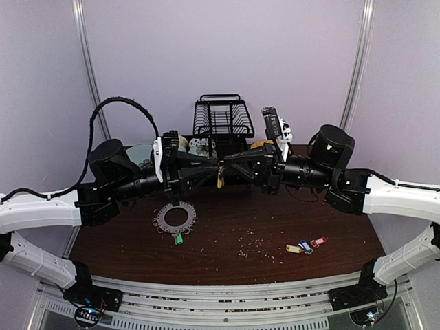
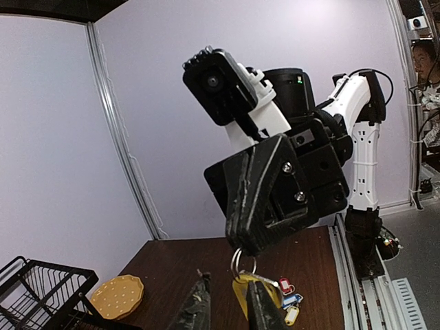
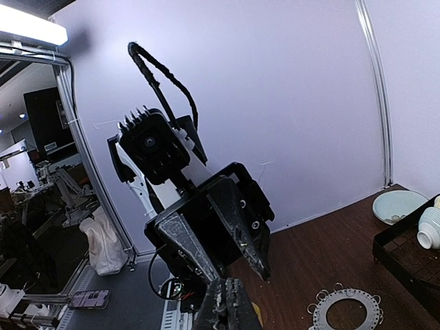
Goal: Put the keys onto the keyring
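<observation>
1. Keys: 5 – yellow-tag key (image 1: 220, 180) up between the hands, green-tag key (image 1: 179, 238), 2nd yellow-tag key (image 1: 293, 249), blue-tag key (image 1: 305, 247), red-tag key (image 1: 318, 242)
2. Keyring (image 1: 175, 218): 1
3. Hands: 2 – left hand (image 2: 230, 313), right hand (image 3: 227, 306)
4. Wire rack (image 1: 221, 118): 1
5. Plates: 2 – orange plate (image 2: 117, 295), pale green plate (image 3: 399, 205)
6. Crumbs (image 1: 258, 242): too many & too small to count

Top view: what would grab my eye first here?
Mid-air above the table, the left claw and right claw nearly touch, a yellow-tagged key dangling between them. Below them to the left lies the grey keyring; three more coloured keys lie toward the right.
</observation>
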